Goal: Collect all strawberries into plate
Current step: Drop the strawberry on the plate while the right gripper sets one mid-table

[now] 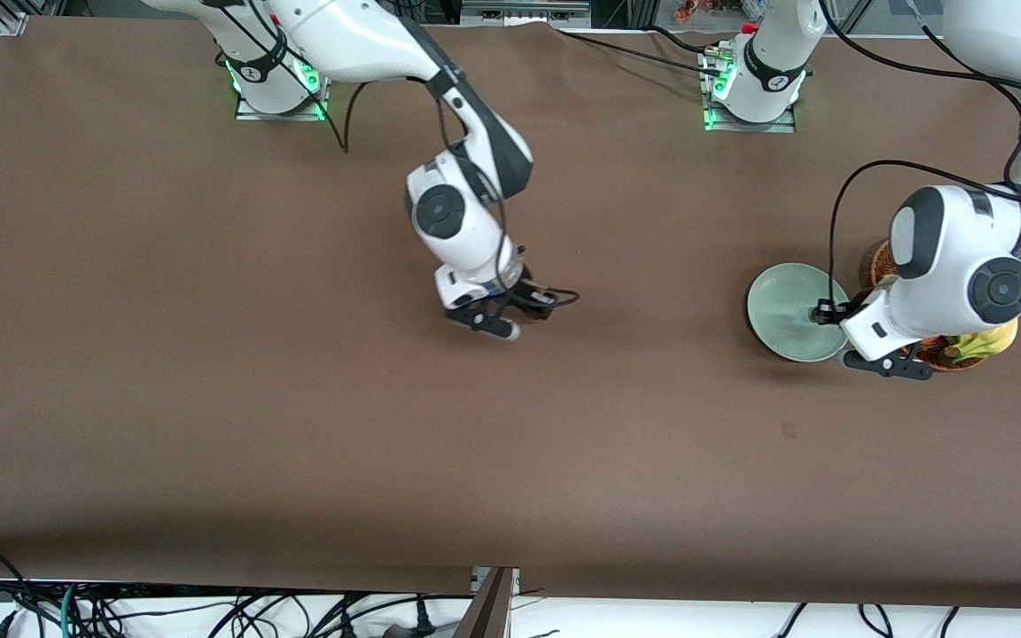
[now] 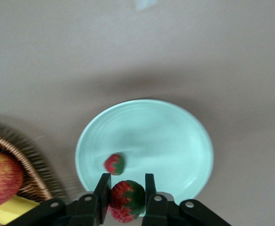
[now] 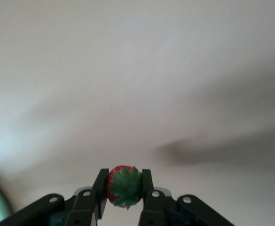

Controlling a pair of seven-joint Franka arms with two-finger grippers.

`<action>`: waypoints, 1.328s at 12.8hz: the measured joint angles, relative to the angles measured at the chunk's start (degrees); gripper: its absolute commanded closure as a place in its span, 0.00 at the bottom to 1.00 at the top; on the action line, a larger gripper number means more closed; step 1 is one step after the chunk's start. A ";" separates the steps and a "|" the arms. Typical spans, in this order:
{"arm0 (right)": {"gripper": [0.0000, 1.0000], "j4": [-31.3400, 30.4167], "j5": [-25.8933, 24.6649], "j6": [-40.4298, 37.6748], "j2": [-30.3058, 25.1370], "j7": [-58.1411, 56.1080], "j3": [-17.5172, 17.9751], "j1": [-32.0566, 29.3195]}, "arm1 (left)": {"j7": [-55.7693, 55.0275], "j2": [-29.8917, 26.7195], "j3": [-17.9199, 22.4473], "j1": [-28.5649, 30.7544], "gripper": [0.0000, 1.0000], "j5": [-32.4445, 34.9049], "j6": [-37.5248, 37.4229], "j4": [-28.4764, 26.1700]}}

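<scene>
Left gripper clamps 1 small red strawberry over the pale mint-green round plate, apparently near its rim; 1 berry lies inside. Right gripper grips another strawberry above bare brown table.

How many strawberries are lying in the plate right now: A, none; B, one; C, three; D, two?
B: the left wrist view shows a single strawberry lying in the plate, while the left gripper holds a second one over its rim and the right gripper holds a third over bare table.
</scene>
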 measured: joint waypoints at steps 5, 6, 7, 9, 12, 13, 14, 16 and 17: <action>0.38 2.34 0.00 24.95 10.34 14.63 2.01 10.62 | 0.78 4.46 0.42 0.34 0.87 -0.01 13.71 -6.52; 0.34 2.52 0.00 27.69 11.60 16.10 2.00 11.86 | 0.78 4.63 0.40 0.34 0.72 -0.08 14.28 -6.94; 0.31 2.88 0.00 28.79 12.19 16.65 1.95 12.32 | 0.78 4.61 0.40 0.33 0.12 -0.17 14.46 -6.98; 0.30 4.11 0.00 28.23 12.06 16.69 0.99 11.93 | 0.94 4.61 0.39 0.29 0.00 -0.18 14.56 -6.97; 0.26 5.83 -1.07 14.40 9.70 16.17 -5.01 11.50 | 1.37 4.34 0.34 0.08 0.00 -0.18 14.55 -6.72; 0.22 6.24 -2.67 7.44 7.99 15.75 -7.47 11.25 | 1.37 3.64 0.33 0.07 0.00 -0.18 14.43 -6.53; 0.17 6.52 -4.21 0.07 5.88 14.73 -9.49 10.62 | 1.31 2.35 0.24 0.05 0.00 -0.25 13.78 -6.40; 0.00 6.97 -5.23 -13.13 1.27 8.32 -11.17 7.40 | -0.14 -1.33 -0.59 -0.09 0.00 -0.80 11.05 -6.26; 0.00 7.27 -5.42 -18.74 -0.97 3.57 -11.31 4.86 | -1.97 -3.11 -1.90 -0.19 0.00 -1.22 9.73 -6.27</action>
